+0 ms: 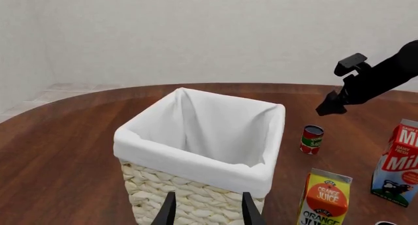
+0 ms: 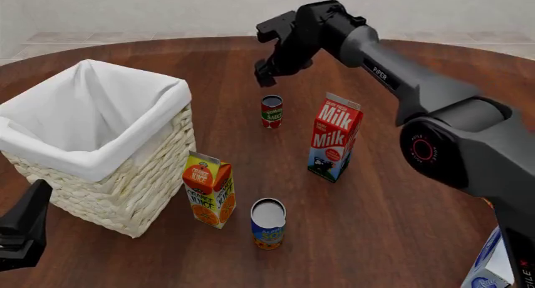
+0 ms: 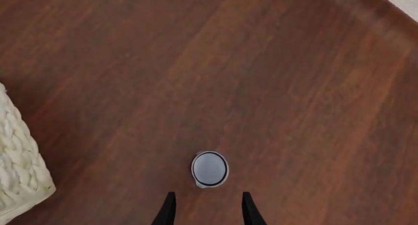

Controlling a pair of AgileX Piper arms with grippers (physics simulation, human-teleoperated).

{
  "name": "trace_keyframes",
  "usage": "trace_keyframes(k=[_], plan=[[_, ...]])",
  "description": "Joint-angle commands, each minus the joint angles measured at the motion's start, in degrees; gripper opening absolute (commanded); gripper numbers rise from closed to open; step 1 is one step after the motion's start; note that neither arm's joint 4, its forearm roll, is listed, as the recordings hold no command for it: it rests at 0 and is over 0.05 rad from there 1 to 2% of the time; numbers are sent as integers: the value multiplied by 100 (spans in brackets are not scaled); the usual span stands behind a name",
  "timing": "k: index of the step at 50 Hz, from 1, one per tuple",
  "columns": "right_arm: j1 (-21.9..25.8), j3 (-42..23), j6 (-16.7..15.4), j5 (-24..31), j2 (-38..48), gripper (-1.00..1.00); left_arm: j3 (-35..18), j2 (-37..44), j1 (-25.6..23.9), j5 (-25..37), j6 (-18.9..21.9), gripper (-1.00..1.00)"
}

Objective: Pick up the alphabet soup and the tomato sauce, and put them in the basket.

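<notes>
Above the far middle of the table [image 2: 393, 225], I held the right gripper [image 3: 205, 210] spread and empty over the upright tomato sauce [image 2: 272, 111], a slim red-and-green can standing left of the milk carton [image 2: 335, 136].

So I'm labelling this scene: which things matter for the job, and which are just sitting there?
For the job: soup can, tomato sauce can, basket.
Just sitting there: orange juice carton, milk carton.
</notes>
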Motion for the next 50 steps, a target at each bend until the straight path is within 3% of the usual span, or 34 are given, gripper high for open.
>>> trace_keyframes(k=[1,50], plan=[[-5,-86,-17,-22,130,100,1,7,-2,-7,-3,100],[1,12,-36,-341,383,100,5,52,-15,-28,-5,100]])
